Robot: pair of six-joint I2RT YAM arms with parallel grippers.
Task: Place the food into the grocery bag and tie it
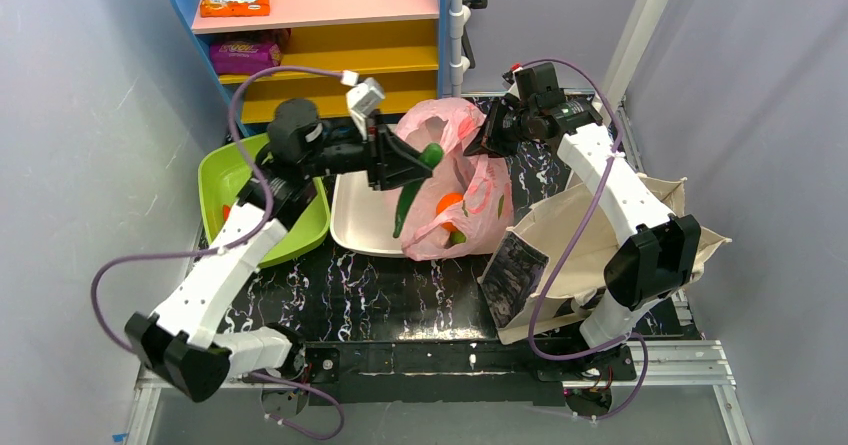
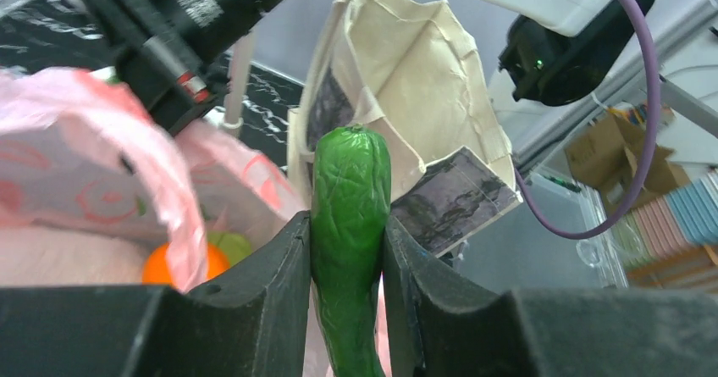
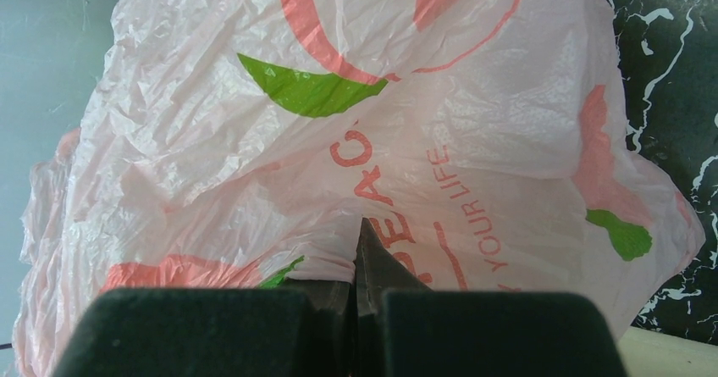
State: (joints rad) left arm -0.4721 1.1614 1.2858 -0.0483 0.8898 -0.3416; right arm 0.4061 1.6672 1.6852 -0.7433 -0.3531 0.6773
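Note:
My left gripper (image 1: 420, 163) is shut on a long green pepper (image 1: 408, 200), which hangs over the mouth of the pink grocery bag (image 1: 478, 200). The left wrist view shows the pepper (image 2: 350, 199) pinched upright between the jaws of the left gripper (image 2: 347, 258). An orange fruit (image 1: 449, 205) and a green piece (image 1: 457, 236) lie inside the bag; the orange fruit (image 2: 161, 267) also shows past the bag (image 2: 76, 165) rim. My right gripper (image 1: 482, 133) holds the bag's far edge up. In the right wrist view the right gripper (image 3: 357, 254) is shut on a fold of the bag (image 3: 381, 123).
A white tray (image 1: 355, 220) lies under the bag's left side, next to a green bowl (image 1: 225, 175) holding a red piece (image 1: 227, 211). A beige canvas tote (image 1: 590, 245) lies under my right arm. A shelf (image 1: 330, 25) with snack packets stands at the back.

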